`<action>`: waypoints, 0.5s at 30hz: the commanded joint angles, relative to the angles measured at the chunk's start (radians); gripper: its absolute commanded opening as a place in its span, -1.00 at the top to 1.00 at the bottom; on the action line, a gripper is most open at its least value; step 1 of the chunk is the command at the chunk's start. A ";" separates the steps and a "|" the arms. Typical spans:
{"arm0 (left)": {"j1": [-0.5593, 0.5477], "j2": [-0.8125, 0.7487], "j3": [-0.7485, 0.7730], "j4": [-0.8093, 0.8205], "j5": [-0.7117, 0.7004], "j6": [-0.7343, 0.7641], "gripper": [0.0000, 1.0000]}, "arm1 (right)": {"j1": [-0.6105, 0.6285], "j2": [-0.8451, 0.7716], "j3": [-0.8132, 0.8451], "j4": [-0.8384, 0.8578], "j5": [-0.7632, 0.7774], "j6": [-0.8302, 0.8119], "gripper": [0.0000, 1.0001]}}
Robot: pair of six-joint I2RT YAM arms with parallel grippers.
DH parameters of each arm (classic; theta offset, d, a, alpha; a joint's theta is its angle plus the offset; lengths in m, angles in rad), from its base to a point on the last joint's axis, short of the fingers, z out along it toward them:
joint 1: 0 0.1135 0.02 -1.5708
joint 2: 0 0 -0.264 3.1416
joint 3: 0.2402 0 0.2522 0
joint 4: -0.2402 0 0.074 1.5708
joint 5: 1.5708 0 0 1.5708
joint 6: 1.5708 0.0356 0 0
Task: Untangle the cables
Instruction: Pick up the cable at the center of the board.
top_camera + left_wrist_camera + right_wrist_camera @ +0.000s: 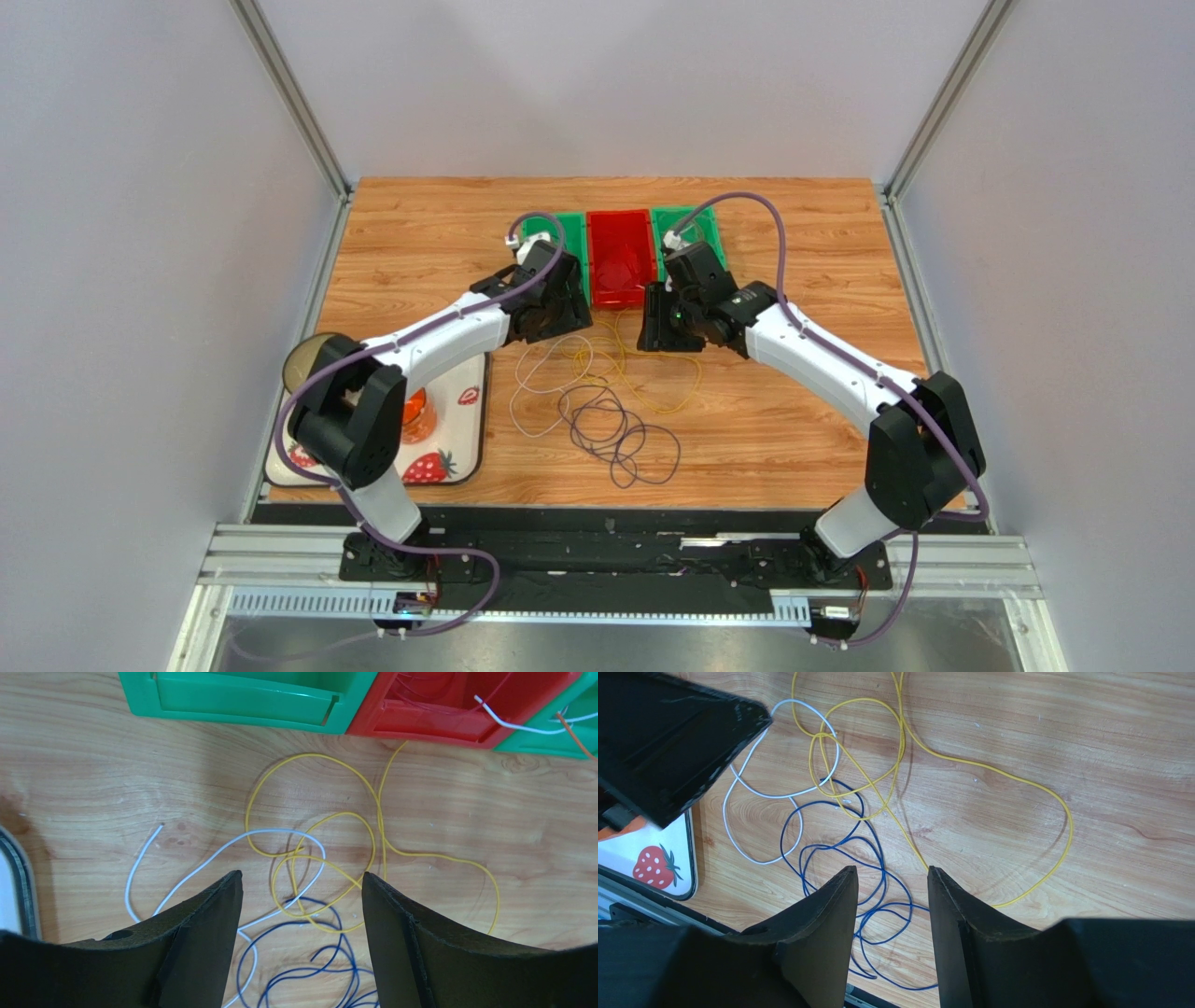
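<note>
The cables lie loose on the wooden table between the arms. A yellow cable (pixel 309 815) forms overlapping loops, a white cable (pixel 210 855) crosses it, and a dark purple cable (pixel 309 952) coils nearer the arms. From above, the yellow (pixel 617 357), white (pixel 540 381) and purple (pixel 617 427) cables overlap. My left gripper (pixel 302 882) hovers open over the crossing, holding nothing. My right gripper (pixel 892 875) is also open and empty, above the purple coils (pixel 836 847) and beside the yellow loop (pixel 990 770).
Along the far side stand a green bin (pixel 572 231), a red bin (pixel 620 256) and another green bin (pixel 680 224); a white wire (pixel 505 719) and an orange wire (pixel 575 736) hang from them. A strawberry-print mat (pixel 449 434) lies at the left.
</note>
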 commanded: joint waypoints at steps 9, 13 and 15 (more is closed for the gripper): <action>0.008 0.079 0.000 0.136 0.006 -0.264 -0.37 | -0.004 -0.034 -0.011 0.045 0.007 -0.012 0.10; 0.011 0.096 -0.005 0.141 0.005 -0.293 -0.35 | -0.004 -0.035 -0.011 0.045 0.007 -0.012 0.10; 0.012 0.106 -0.003 0.141 0.019 -0.297 -0.34 | -0.004 -0.035 -0.011 0.047 0.007 -0.012 0.10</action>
